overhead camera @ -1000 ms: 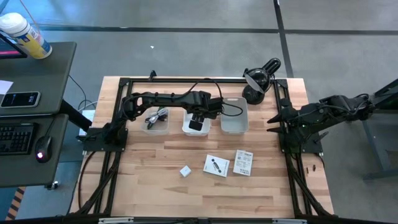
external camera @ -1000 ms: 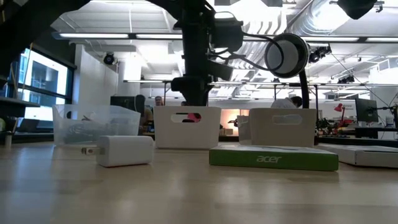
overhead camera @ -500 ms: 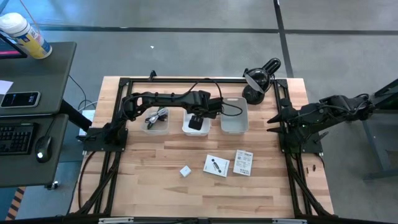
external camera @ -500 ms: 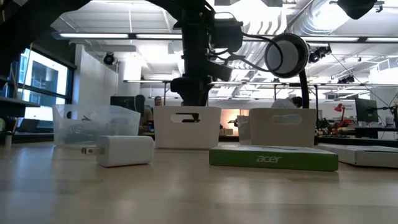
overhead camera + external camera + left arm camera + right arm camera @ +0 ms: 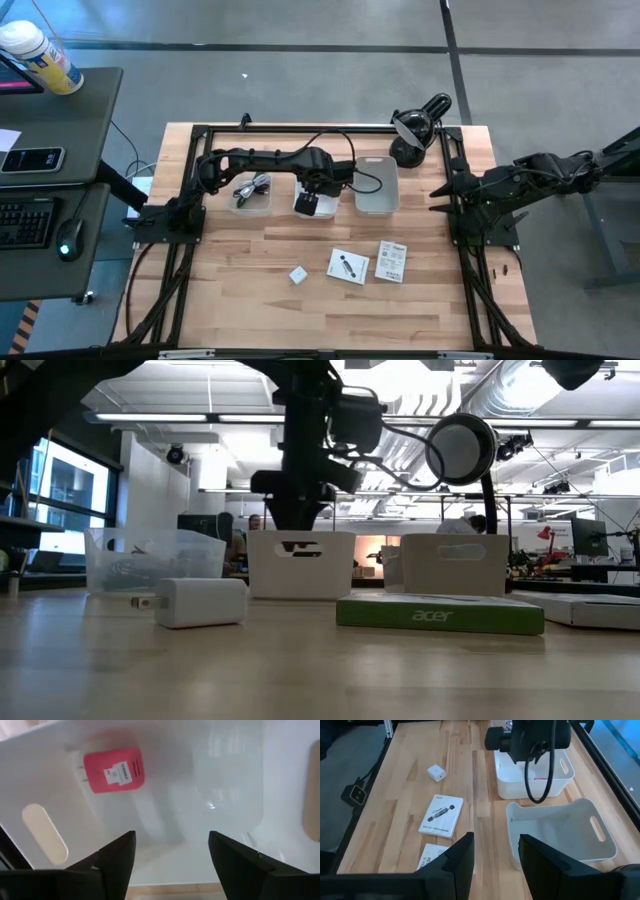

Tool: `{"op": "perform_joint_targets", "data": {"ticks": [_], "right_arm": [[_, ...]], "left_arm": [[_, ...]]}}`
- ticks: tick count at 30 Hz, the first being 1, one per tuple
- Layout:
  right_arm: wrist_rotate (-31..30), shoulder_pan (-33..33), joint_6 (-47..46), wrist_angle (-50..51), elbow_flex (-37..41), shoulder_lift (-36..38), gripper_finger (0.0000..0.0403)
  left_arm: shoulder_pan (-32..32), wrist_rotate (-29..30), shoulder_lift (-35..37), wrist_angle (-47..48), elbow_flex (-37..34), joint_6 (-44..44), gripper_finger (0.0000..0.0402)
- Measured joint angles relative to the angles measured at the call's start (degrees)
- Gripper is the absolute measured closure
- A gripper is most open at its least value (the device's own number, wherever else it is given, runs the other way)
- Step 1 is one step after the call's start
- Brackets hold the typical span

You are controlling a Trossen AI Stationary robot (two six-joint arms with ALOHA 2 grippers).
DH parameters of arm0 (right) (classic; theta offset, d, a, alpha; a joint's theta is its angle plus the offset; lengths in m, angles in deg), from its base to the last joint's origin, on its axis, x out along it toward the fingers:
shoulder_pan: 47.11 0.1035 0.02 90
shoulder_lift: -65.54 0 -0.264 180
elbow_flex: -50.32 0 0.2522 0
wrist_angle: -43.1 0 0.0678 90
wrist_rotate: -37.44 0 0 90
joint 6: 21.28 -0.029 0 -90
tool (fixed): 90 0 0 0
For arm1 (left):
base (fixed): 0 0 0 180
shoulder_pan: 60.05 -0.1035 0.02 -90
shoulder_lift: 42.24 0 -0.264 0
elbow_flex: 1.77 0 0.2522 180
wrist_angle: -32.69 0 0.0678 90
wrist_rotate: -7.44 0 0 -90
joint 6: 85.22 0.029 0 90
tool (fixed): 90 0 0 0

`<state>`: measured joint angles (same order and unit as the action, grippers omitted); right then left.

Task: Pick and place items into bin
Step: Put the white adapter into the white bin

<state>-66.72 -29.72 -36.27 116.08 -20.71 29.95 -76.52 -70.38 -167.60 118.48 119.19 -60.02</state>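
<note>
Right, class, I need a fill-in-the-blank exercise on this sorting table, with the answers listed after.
1. The left gripper hangs over the ____ of three bins.
2. The small pink plug-in charger lies ____ the white plastic bin.
3. The small white cube charger rests on the wooden ____.
4. The right gripper has ____ jaws.

Answers: middle; inside; table; open

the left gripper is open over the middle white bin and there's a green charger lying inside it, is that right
Not quite. The left gripper is open over the middle white bin, but the charger lying inside is pink-red, not green. The left wrist view shows it on the bin's floor, apart from the fingers.
</note>
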Motion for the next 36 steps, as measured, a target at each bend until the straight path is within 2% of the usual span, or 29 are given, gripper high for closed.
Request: {"op": "perform_joint_targets", "data": {"ticks": [7,12,19,24,36], "right_arm": [[-0.57,-0.01,-0.06,0.0,0.0,-0.02,0.0258],[-0.53,-0.01,-0.5,0.0,0.0,-0.01,0.0258],[-0.38,-0.01,-1.05,0.04,0.0,-0.02,0.0258],[-0.33,0.0,-1.05,0.91,0.0,-0.01,0.0258],[-0.44,-0.01,-0.22,1.29,0.0,-0.02,0.0258]], "left_arm": [[0.11,0.02,0.44,-0.02,3.2,0.1,0.0186],[0.11,0.23,0.44,0.64,9.59,1.54,0.0198],[1.36,-0.9,0.49,6.42,19.32,1.54,0.0203],[5.2,-1.27,0.57,10.36,23.48,1.36,0.0204],[18.28,0.5,0.55,13.75,23.67,-5.34,0.022]]}}
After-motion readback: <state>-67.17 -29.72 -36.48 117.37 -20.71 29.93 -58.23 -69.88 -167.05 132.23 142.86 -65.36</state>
